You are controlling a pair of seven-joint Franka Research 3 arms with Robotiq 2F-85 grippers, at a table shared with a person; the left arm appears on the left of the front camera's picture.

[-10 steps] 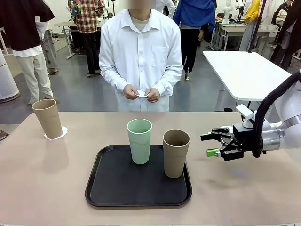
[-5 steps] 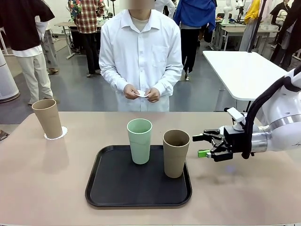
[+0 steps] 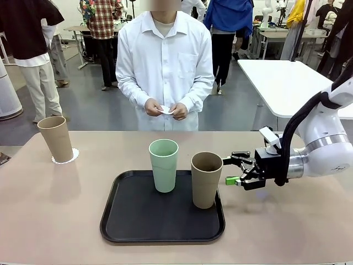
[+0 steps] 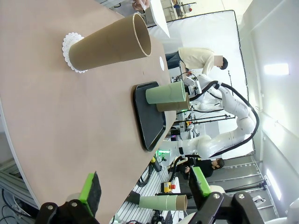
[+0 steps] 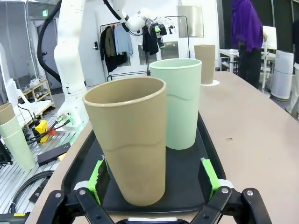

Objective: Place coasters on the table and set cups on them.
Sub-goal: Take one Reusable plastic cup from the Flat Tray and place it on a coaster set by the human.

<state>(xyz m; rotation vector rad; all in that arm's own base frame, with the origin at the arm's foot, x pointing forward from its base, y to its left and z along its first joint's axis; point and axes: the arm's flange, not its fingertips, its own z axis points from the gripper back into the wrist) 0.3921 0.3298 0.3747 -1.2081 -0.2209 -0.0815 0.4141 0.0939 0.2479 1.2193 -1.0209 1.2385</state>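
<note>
One broad beige table [image 3: 49,221] fills the lower half of the front view. At its lower centre lies the black tray [image 3: 127,221], carrying the mint cup [image 3: 164,165] and, to its right, a tan cup [image 3: 206,179]. A second tan cup [image 3: 55,138] stands near the left edge on a coaster [image 3: 74,155].

We judge all three light, stiff and matte, so not very slippery. They are tall and tapered, though, and so easy to tip. A hold around the mid-body, below the rim, looks safest to us.

The right gripper [image 3: 229,170] sits just right of the tray's tan cup with its jaws spread wide. In its wrist view the green pads [image 5: 96,175] flank that cup, and we cannot tell whether they touch it. The left gripper [image 4: 145,184], low in its own view, is likewise spread and empty.

That coaster looks like flimsy paper, and the cup on it hides all but its lacy edge. At upper centre the person's hands [image 3: 179,111] hold something small and white, too small for us to name.
</note>
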